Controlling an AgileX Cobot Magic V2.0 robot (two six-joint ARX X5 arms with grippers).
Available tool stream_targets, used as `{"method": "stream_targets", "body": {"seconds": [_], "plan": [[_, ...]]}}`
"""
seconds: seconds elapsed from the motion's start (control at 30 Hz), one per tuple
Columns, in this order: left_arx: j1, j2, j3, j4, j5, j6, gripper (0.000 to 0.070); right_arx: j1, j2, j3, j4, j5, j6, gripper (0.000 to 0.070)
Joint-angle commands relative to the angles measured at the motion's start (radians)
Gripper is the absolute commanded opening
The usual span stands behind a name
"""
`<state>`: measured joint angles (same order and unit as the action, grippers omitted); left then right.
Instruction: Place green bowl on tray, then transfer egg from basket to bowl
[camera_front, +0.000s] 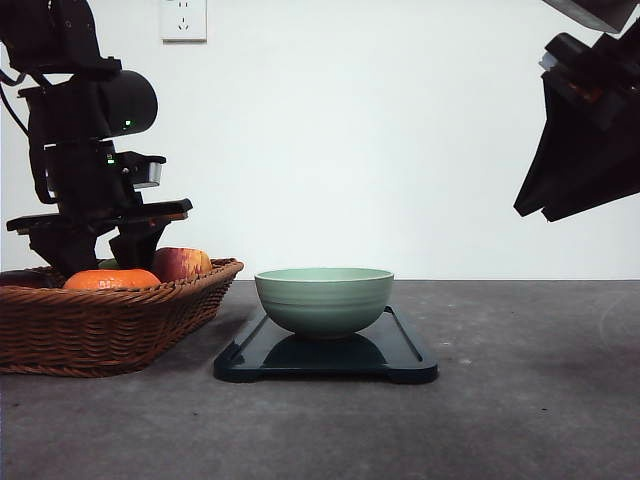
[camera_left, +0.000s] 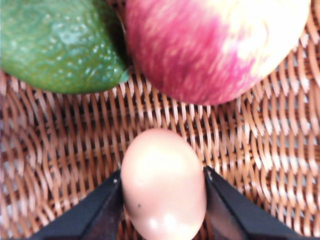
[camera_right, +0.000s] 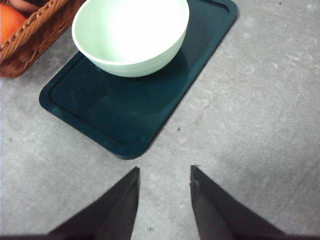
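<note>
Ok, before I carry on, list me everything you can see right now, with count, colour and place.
green bowl: one, pale sage green, standing on the tray, empty inside.
tray: one, dark blue-black, on the grey table, right of the basket.
basket: one, brown wicker, at the table's left.
egg: one, pale pinkish tan, in the basket, between the left gripper's fingers.
apple: one, red and yellow, in the basket.
orange: one, orange, near the basket's front.
green fruit: one, bumpy skin, beside the apple.
wall socket: one, white, on the wall.
left gripper: black, down in the basket, closed on the egg.
right gripper: black, open, raised above bare table near the tray.
</note>
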<state>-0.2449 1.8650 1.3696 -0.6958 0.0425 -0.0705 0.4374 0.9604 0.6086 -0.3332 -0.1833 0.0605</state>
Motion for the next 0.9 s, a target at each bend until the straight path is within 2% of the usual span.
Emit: {"method": "stream_targets", "body": {"seconds": [0.0,0.3,0.53,0.67,0.87], "plan": [[0.001,0.001,0.027,-0.005,-0.003,-0.001,0.0183,0.004,0.005,0.003,0.003,0.001,0.015,0.0198],[0.003,-0.114,0.028,-0.071,-0.003,0.006,0.0183,0.004,0.005,0.003,0.003,0.001,0.015,0.0198],[-0.010,-0.232,0.028,-0.077,0.004,0.011,0.0184,0.004,0.005,0.003,0.004,0.000,0.014,0.0198],[-0.037,-0.275,0.028,-0.045,0.014,0.032,0.0183,0.004,0.005,0.003,0.005,0.000,0.014,0.0198],[-0.110,-0.287,0.028,0.070,0.075,0.033,0.0183,0.004,0.005,0.003,0.005,0.000,0.010,0.0198]]}}
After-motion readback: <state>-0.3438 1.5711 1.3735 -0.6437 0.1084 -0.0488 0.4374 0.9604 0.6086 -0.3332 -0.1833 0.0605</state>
